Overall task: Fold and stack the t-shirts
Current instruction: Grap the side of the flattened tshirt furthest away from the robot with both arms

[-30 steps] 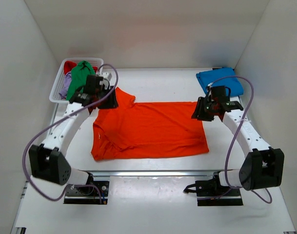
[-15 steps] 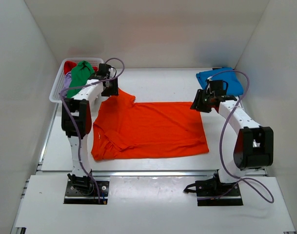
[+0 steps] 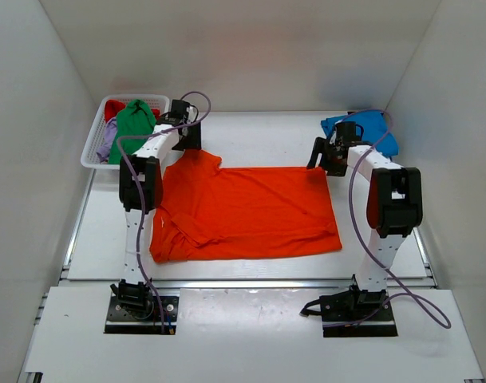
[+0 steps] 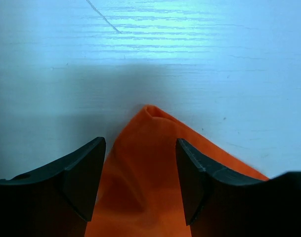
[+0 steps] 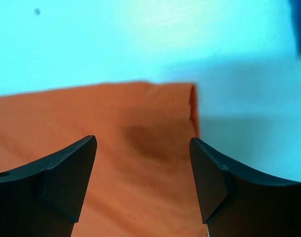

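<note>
Lying on white table (image 3: 258, 132): bright orange short-sleeved cloth t-shirt (image 3: 243, 211) — spread flat mid-table, soft creases at its left side.
Far-right corner: folded blue t-shirt (image 3: 370, 129).
Left gripper (image 4: 140, 145): black fingers wide apart over the shirt's pointed far-left corner, gripping nothing.
Right gripper (image 5: 143, 143): wide apart above the far-right hem corner, gripping nothing.
Change: a second ago both jaws were narrower — the arms now reach lower and further forward.
</note>
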Robot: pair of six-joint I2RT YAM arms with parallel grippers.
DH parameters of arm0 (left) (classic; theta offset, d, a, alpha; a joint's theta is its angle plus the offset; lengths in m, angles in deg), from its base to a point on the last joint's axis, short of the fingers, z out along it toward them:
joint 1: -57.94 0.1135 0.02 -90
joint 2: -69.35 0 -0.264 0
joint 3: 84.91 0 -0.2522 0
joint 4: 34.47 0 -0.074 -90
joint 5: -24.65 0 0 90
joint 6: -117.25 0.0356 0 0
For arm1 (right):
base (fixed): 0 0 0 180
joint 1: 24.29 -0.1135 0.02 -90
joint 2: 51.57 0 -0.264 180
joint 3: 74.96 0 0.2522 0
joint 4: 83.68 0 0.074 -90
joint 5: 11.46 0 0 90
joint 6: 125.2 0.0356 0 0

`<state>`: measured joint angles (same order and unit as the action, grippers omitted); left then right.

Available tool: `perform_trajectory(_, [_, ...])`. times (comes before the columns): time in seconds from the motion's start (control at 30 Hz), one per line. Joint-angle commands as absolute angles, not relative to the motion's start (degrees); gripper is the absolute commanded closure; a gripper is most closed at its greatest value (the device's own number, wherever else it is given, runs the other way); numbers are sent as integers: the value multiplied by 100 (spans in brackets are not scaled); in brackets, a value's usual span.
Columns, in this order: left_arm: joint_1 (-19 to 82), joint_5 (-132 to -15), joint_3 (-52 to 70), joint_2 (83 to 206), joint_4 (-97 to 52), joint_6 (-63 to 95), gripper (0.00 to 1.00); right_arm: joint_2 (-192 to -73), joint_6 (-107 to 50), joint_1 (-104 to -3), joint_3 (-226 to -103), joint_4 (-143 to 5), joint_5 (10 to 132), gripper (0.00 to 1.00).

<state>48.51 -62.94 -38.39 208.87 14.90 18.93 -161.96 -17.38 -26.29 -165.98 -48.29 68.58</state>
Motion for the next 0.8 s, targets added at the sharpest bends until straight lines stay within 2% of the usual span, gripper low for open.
perform_trajectory(0.0, [4819,-6263,-4337,20970,1865,1969,31,-16406,-1754,-2561,-17063,-4979,7220,26])
perform_trajectory(0.1, [4836,-6316,-4584,21129,2032,1995,37,-16767,-1789,-2517,-17450,-4735,7177,26])
perform_trajectory(0.17, [4854,-6377,-4856,21269,2208,2013,56,-17144,-1832,-2534,-17888,-4522,7248,26])
perform_trajectory(0.2, [4837,-6395,-5014,21374,2305,2013,62,-17198,-1876,-2561,-17960,-4357,7343,25])
perform_trajectory(0.27, [4863,-6526,-5200,21480,2446,2022,84,-17408,-1921,-2613,-18197,-4250,7379,28])
perform_trajectory(0.3, [4837,-6501,-5339,21542,2542,2039,96,-17435,-1921,-2596,-18232,-4162,7301,35])
perform_trajectory(0.33, [4854,-6492,-5419,21594,2560,2030,100,-17453,-1921,-2605,-18250,-4196,7231,50])
perform_trajectory(0.37, [4845,-6526,-5437,21595,2595,2048,100,-17471,-1894,-2622,-18268,-4145,7230,58])
perform_trajectory(0.4, [4836,-6518,-5420,21595,2578,2065,100,-17453,-1894,-2605,-18251,-4161,7221,78])
perform_trajectory(0.47, [4863,-6597,-5420,21534,2578,2057,100,-17418,-1868,-2605,-18268,-4171,7160,100])
perform_trajectory(0.77, [4872,-6781,-5746,20902,2850,2048,100,-17164,-2043,-2499,-18444,-4196,7054,100])
